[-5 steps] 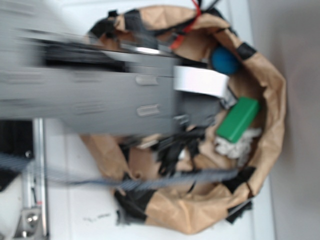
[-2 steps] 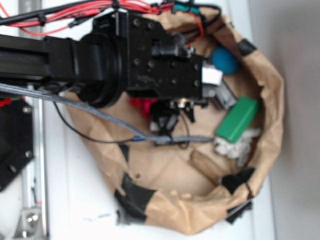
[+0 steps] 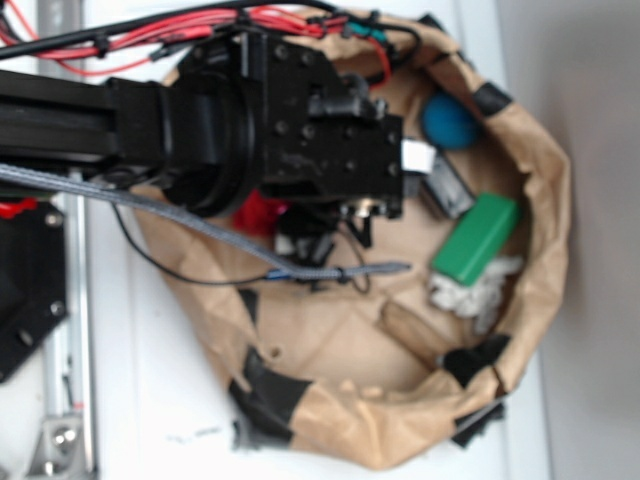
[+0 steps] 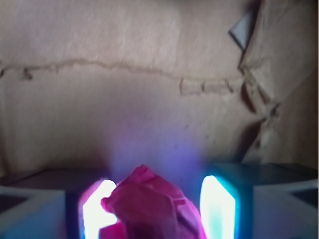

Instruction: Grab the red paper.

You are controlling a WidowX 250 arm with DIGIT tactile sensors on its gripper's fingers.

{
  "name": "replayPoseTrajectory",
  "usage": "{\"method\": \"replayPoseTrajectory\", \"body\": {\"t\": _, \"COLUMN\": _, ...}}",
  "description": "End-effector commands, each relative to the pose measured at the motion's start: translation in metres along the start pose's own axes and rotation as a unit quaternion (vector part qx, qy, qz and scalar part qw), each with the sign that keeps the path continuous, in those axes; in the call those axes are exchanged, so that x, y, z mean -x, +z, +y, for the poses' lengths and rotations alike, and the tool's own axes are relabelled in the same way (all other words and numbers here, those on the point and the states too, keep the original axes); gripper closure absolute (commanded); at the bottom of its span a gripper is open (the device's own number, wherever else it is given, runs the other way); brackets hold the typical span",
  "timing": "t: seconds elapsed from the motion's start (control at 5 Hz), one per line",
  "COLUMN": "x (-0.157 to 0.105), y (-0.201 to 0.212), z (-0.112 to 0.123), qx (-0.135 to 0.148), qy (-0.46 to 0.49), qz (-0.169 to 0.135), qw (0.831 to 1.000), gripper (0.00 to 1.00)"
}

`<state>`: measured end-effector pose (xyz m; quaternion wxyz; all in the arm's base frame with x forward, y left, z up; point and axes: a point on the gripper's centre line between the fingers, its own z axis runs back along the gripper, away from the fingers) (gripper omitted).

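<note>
The red paper (image 4: 149,209) is a wrinkled bright red wad that sits between my gripper's (image 4: 157,199) two glowing fingers at the bottom of the wrist view. It presses against the left finger (image 4: 97,209) and reaches the right finger only low down. In the exterior view the red paper (image 3: 258,212) peeks out under the black wrist, left of the gripper (image 3: 310,240), inside the brown paper bag (image 3: 545,200). The gripper is closing on the paper, above the bag's floor.
A blue ball (image 3: 448,122), a green block (image 3: 476,238), a white tissue wad (image 3: 470,295) and a wooden piece (image 3: 410,330) lie on the bag's right side. Red wires (image 3: 200,18) run along the arm. A grey cable (image 3: 200,235) crosses the bag.
The blurred arm swung away and the wrist came into view over the bag. Since then the gripper has shifted a little left, and the red paper has moved left with it.
</note>
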<state>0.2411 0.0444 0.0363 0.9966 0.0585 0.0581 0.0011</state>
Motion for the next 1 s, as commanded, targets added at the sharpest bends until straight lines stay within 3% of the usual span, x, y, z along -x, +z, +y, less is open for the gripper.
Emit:
{"method": "replayPoseTrajectory", "body": {"t": 0.0, "x": -0.013, "y": 0.079, "z": -0.003, "qx": 0.043, "qy": 0.049, "qz": -0.133, "qw": 0.989, "gripper": 1.0}}
{"method": "replayPoseTrajectory", "body": {"t": 0.4, "x": -0.021, "y": 0.138, "z": -0.023, "qx": 0.108, "qy": 0.078, "qz": -0.188, "qw": 0.973, "gripper": 1.0}}
{"method": "replayPoseTrajectory", "body": {"t": 0.8, "x": -0.027, "y": 0.131, "z": -0.024, "qx": 0.081, "qy": 0.09, "qz": -0.189, "qw": 0.974, "gripper": 1.0}}
